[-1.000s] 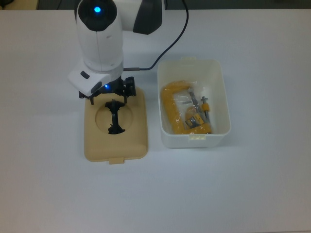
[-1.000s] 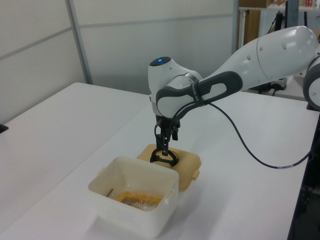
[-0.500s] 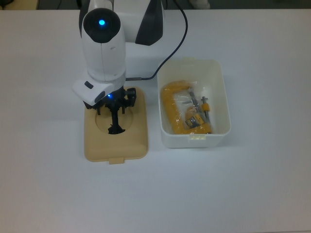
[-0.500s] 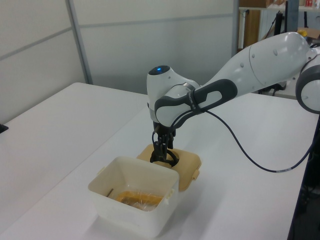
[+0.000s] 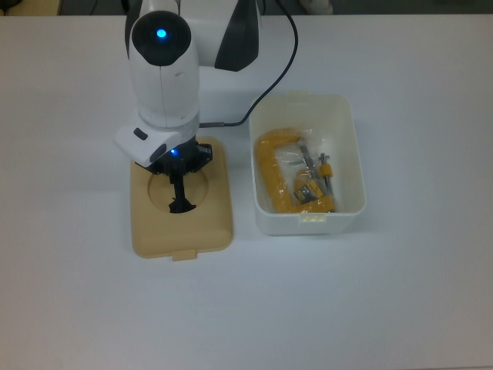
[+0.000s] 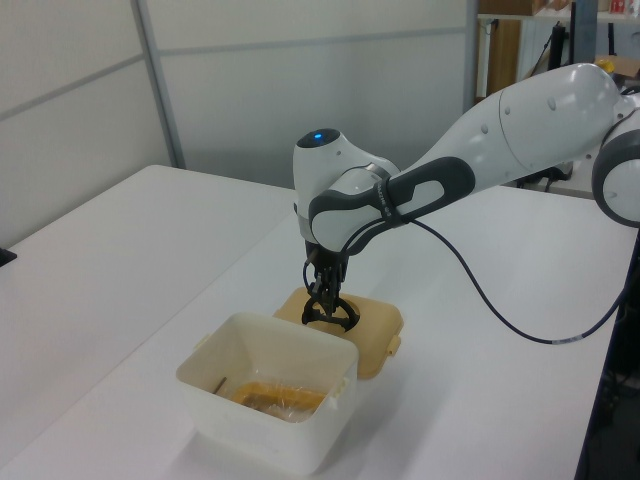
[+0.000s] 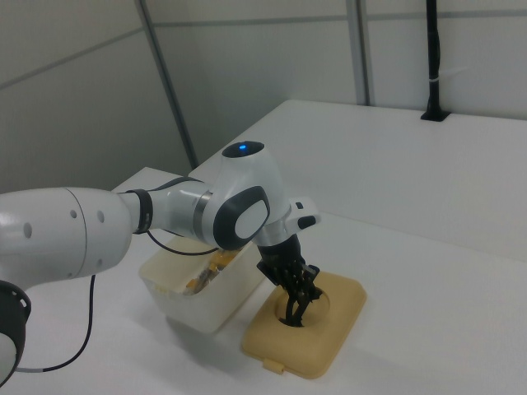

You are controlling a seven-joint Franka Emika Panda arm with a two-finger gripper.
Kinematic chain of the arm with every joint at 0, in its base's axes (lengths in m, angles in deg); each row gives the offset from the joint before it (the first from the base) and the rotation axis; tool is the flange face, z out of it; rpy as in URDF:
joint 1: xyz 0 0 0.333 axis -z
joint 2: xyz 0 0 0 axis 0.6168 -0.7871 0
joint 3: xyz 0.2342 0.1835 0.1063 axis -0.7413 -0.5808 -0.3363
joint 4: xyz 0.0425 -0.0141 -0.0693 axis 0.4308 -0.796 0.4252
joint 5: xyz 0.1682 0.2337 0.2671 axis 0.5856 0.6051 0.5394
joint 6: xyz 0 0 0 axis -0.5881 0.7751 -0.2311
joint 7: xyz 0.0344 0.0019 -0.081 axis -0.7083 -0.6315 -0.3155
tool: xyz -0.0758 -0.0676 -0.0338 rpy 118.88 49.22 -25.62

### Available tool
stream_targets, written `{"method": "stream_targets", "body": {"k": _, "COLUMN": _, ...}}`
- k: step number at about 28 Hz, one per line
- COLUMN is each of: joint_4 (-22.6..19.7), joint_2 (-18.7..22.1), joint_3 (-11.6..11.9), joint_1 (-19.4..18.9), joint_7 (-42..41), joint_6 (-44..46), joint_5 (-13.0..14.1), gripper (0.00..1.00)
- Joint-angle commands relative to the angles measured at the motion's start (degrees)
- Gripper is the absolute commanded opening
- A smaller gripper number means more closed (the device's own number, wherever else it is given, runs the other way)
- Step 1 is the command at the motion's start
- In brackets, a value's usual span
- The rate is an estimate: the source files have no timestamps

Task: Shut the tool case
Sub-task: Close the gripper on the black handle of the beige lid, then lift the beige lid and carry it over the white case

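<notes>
Tan lid under fingers, fingers pinching its black handle.

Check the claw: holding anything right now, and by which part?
The claw sits down at the black handle in the tan lid's round recess. The lid lies flat on the table; whether the handle is clamped cannot be told.

A smooth, matt white surface is seen on the table. The tub looks to be made of slightly translucent white plastic; the lid is of matt tan plastic, its handle of black plastic. Glossy white shells are shown on the arm. Yellow contents are wrapped in shiny clear film.
</notes>
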Motion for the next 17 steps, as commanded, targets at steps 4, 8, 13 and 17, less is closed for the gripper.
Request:
{"method": "stream_targets", "body": {"k": 4, "joint_4": -0.97, "joint_2": 3.29, "joint_3": -0.08, "joint_1": 0.33, "joint_7": -0.43, "joint_6": 0.73, "joint_5": -0.46, "gripper": 0.00}}
{"method": "stream_targets", "body": {"k": 8, "joint_4": 0.17, "joint_2": 5.66, "joint_3": 0.36, "joint_1": 0.68, "joint_7": -0.25, "joint_6": 3.96, "joint_5": -0.11, "gripper": 0.00}}
{"method": "stream_targets", "body": {"k": 13, "joint_4": 2.99, "joint_2": 8.56, "joint_3": 0.36, "joint_1": 2.09, "joint_7": -0.34, "joint_6": 10.04, "joint_5": 0.42, "gripper": 0.00}}
{"method": "stream_targets", "body": {"k": 17, "joint_4": 4.56, "joint_2": 11.11, "joint_3": 0.54, "joint_1": 2.61, "joint_7": -0.17, "joint_6": 12.41, "joint_5": 1.82, "gripper": 0.00}}
